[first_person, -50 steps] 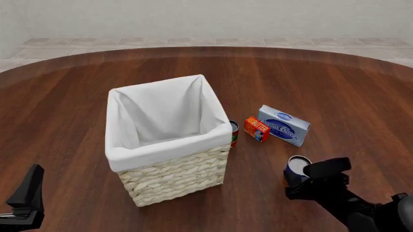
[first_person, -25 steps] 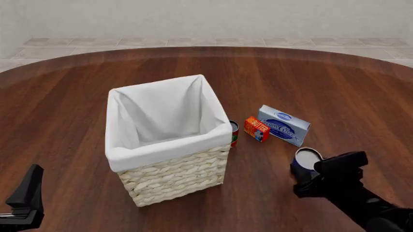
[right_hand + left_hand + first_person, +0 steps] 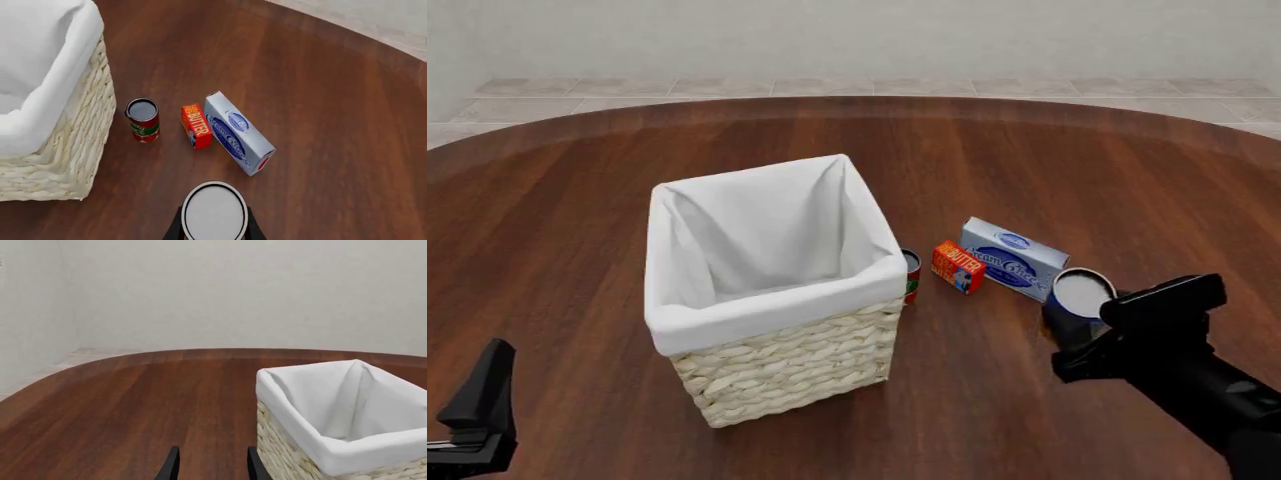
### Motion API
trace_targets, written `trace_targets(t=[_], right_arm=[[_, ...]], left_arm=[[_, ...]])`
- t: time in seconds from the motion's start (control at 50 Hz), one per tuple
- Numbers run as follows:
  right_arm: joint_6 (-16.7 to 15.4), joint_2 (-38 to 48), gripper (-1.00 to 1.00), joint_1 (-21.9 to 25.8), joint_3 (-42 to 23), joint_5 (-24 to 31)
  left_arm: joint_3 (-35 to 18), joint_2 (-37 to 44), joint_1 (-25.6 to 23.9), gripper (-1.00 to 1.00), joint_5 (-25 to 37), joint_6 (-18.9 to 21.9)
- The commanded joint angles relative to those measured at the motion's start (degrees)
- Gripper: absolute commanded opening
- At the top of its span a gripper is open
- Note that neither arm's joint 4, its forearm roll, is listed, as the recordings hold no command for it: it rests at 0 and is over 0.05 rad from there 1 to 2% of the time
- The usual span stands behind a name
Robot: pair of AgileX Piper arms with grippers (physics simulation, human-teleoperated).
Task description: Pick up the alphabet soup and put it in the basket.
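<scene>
The right gripper (image 3: 1084, 335) is grasping the alphabet soup (image 3: 1080, 300), with a finger lying on each side of the can. In the right wrist view the can's pale top (image 3: 215, 212) is filling the space between the two dark fingers (image 3: 175, 231), and the can appears to be riding clear of the table (image 3: 1068, 160) below it. In the front view the can is sitting at about 4 o'clock from the basket (image 3: 787, 370), well apart from it, and just beside the lower corner of the blue-and-white box (image 3: 1014, 259).

The basket is standing upright, with its white cloth lining folded over the rim and its interior showing only cloth. A red-and-green can (image 3: 910, 272) is standing upright just beside the basket's right wall, at about 3 o'clock from the basket. The small orange-red butter box (image 3: 957, 267) is lying between that can and the blue-and-white box, close against the latter.

The left gripper (image 3: 481, 415) is resting at about 7 o'clock from the basket, well apart from it. In the left wrist view its two fingertips (image 3: 171, 467) are standing apart with bare wood between them, holding nothing.
</scene>
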Motion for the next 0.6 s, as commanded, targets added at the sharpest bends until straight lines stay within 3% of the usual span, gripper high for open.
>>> trace_targets(t=[0.02,0.38,0.48,0.52,0.6], right_arm=[[-0.6,-3.7,-1.00,0.3,-5.3,6.5],[-1.8,-2.4,-1.00,0.8,-14.6,12.8],[-0.1,-1.9,-1.00,0.3,-17.0,14.6],[2.0,-2.7,-1.00,1.5,-17.9,15.6],[1.8,-2.0,-1.00,1.0,-20.1,17.0]], left_arm=[[0.0,0.0,0.1,1.00,0.0,-0.1],[0.0,0.0,0.3,1.00,-0.1,-0.1],[0.0,0.0,0.4,1.00,-0.3,-0.1],[0.0,0.0,0.4,1.00,-0.2,-0.2],[0.0,0.0,0.4,1.00,-0.3,-0.2]])
